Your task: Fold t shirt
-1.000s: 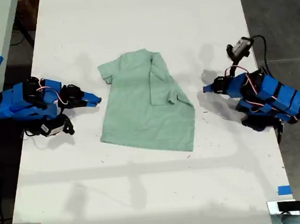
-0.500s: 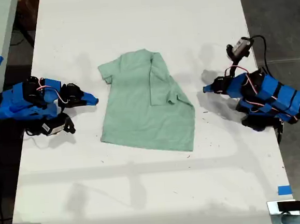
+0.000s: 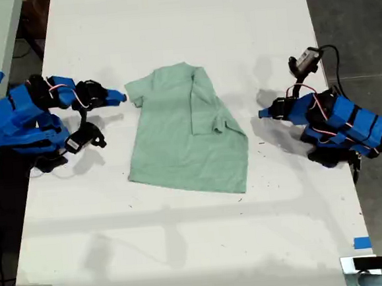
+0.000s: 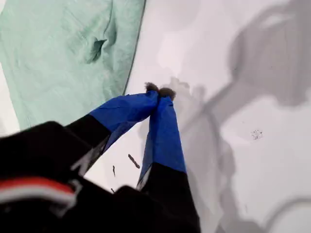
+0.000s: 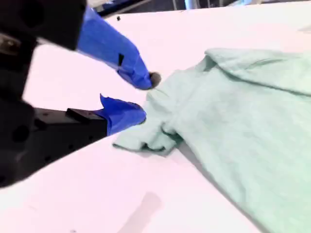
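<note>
The t shirt (image 3: 187, 133) lies flat on the white tabletop (image 3: 186, 249), between the two blue arms, with one side already folded over its body. My second gripper (image 5: 138, 99) is just beside the shirt's sleeve (image 5: 146, 138), at the exterior view's left; its fingers (image 5: 124, 114) are parted and hold nothing. My first gripper (image 4: 159, 92) is near the other edge of the shirt, not touching it. Its fingers (image 4: 163, 131) are pressed together at the tips and grasp nothing.

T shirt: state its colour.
Plain pale mint green t shirt, clearest in the exterior view.
</note>
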{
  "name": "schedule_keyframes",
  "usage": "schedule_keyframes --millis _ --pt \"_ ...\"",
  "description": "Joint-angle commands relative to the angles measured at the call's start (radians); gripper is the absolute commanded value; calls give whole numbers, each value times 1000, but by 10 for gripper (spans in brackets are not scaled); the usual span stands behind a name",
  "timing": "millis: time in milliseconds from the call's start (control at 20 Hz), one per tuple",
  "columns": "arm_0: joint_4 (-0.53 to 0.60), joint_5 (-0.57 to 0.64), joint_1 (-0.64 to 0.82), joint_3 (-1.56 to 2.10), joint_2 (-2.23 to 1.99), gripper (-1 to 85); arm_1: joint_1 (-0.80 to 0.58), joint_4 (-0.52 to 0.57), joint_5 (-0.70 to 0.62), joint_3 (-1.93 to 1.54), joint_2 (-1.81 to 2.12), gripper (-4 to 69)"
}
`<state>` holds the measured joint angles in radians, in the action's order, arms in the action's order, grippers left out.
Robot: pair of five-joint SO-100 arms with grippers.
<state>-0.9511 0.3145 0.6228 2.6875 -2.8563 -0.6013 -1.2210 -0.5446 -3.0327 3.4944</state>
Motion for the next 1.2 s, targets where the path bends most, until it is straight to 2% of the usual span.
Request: schedule_keyframes --millis 0,200,600,900,950,1050,1150 --pt "89 213 169 -299 430 155 -5 0 11 -21 14 -6" --pt "75 310 275 -554 842 156 -3 0 6 -21 14 -6" --pt "57 334 393 -661 1150 157 -2 -2 11 -21 14 -6" --pt "15 324 350 -830 1298 163 -2 -2 11 -21 14 -6" --pt "0 324 342 -867 1341 140 -2 -2 11 -21 14 -6" --pt "-55 291 344 -928 1427 -2 0 -2 11 -21 14 -6" --pt "-97 250 356 -943 1447 -2 0 -3 11 -21 14 -6"
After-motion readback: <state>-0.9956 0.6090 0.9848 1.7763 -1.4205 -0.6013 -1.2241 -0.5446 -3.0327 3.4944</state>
